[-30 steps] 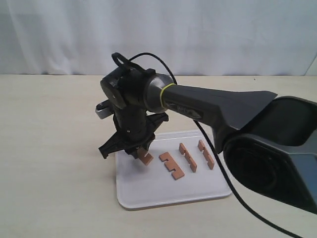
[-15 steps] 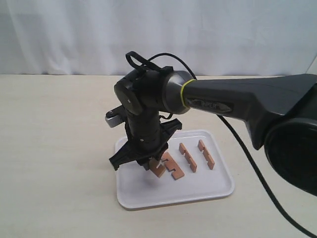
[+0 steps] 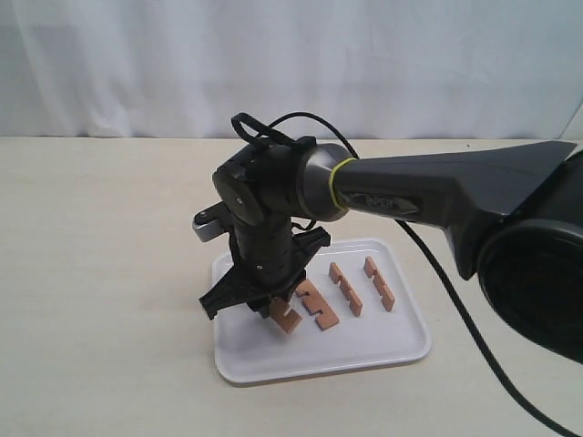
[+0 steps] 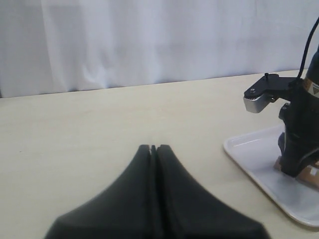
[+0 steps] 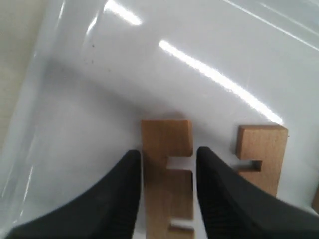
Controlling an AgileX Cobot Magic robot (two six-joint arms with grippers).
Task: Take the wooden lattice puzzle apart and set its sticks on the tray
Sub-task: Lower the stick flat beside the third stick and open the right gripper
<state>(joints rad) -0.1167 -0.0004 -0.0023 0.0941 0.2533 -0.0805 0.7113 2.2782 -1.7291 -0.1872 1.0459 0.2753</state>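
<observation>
Our right gripper is partly open around one reddish-brown notched stick. We see it low over the left part of the white tray. In the right wrist view the stick runs between the two dark fingers, its notches facing the neighbouring stick. Its free end is close to the tray floor; we cannot tell whether it touches. From the exterior view this stick sits tilted, just beside the next one.

Three other sticks lie on the tray in a row to the right, each apart from the others, so all four pieces are separate.

Our left gripper hangs over the bare table, jaws pressed together and holding nothing, well apart from the tray.
</observation>
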